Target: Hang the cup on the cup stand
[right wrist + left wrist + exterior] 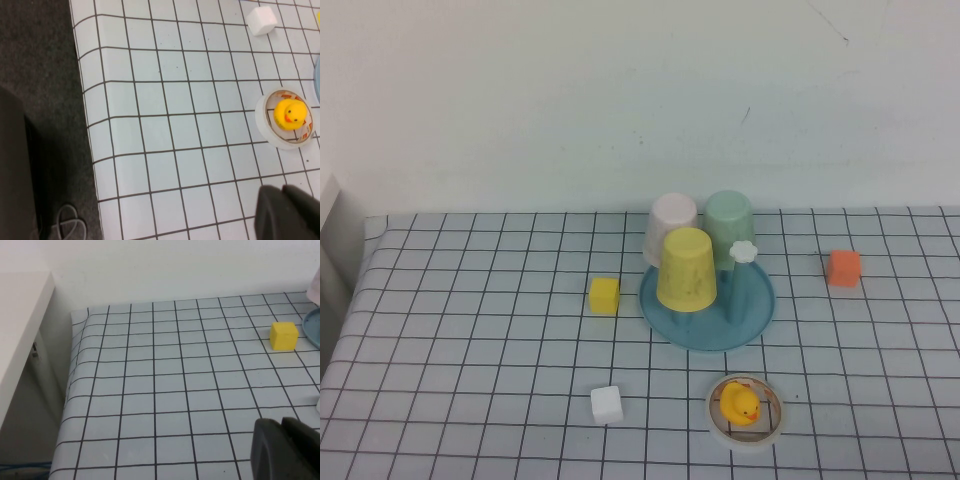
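Observation:
The yellow cup sits upside down over a peg on the round blue cup stand at the table's middle. One free peg with a white flower knob stands beside it. Neither arm shows in the high view. My left gripper is shut and empty above the table's left part, far from the stand, whose rim just shows in the left wrist view. My right gripper is shut and empty over the table's near edge.
A pale pink cup and a pale green cup stand upside down at the stand's back. A yellow cube, a white cube, an orange cube and a tape ring holding a rubber duck lie around.

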Motion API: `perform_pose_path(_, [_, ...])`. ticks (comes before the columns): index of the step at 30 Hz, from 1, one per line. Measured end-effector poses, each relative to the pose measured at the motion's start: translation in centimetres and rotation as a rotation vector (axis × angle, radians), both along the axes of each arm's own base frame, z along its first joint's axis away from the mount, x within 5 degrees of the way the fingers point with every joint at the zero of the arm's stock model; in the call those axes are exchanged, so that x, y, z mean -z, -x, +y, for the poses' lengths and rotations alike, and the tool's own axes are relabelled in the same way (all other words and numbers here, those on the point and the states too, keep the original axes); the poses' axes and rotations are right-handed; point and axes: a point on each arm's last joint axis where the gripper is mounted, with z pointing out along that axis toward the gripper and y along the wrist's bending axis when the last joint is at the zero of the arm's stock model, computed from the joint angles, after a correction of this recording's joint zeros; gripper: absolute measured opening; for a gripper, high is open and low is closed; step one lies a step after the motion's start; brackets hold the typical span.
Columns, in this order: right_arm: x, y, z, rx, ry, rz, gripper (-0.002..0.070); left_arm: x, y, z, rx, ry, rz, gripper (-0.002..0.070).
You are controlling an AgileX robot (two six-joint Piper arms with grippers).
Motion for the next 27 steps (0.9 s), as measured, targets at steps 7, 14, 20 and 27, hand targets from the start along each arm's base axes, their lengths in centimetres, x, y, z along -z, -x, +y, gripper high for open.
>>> perform_pose_path(7, [0.0,0.0,0.0,0.000,0.000,0.000,-0.0001,0.0,0.0,0.0,-0.001,-0.013,-0.001,0.0000])
perform_pose_path(14, [0.0,0.0,0.0,0.000,0.000,0.000,-0.0001,0.0,0.0,0.1,-0.002,-0.018,-0.002,0.0000])
perform_pose_path(20, [0.0,0.0,0.0,0.000,0.000,0.000,-0.0001,0.0,0.0,0.1,-0.002,-0.018,-0.002,0.0000])
perform_pose_path(27, [-0.5,-0.2,-1.1,0.067,-0.058,-0.026,-0.0001,0.0,0.0,0.1,-0.002,-0.017,-0.002,0.0000])
